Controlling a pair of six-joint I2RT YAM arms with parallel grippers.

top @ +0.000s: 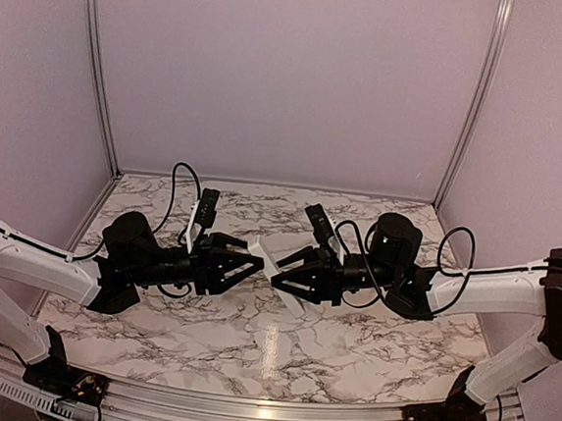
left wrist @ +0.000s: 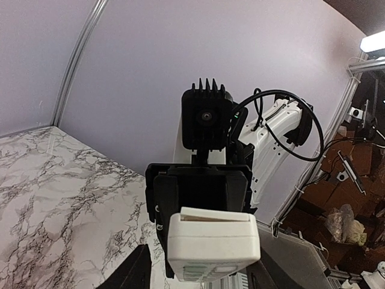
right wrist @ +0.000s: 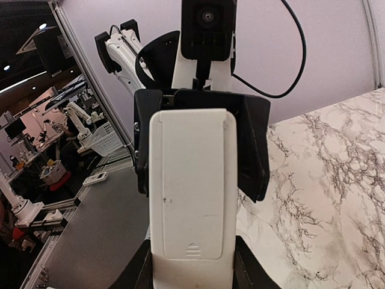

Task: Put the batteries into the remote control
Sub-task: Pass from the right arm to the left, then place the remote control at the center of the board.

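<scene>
Two grippers meet above the middle of the marble counter [top: 152, 337], the right one clamped on the white remote control [top: 268, 266] held in the air between them. Left gripper [top: 254, 264] is closing on one end, right gripper [top: 280, 277] grips the other. Batteries are not visible.

White arm links [top: 35, 268], black joints, black pincers [top: 219, 267], looping black cables [top: 183, 177], finned black wrist cameras [left wrist: 207, 120]
</scene>
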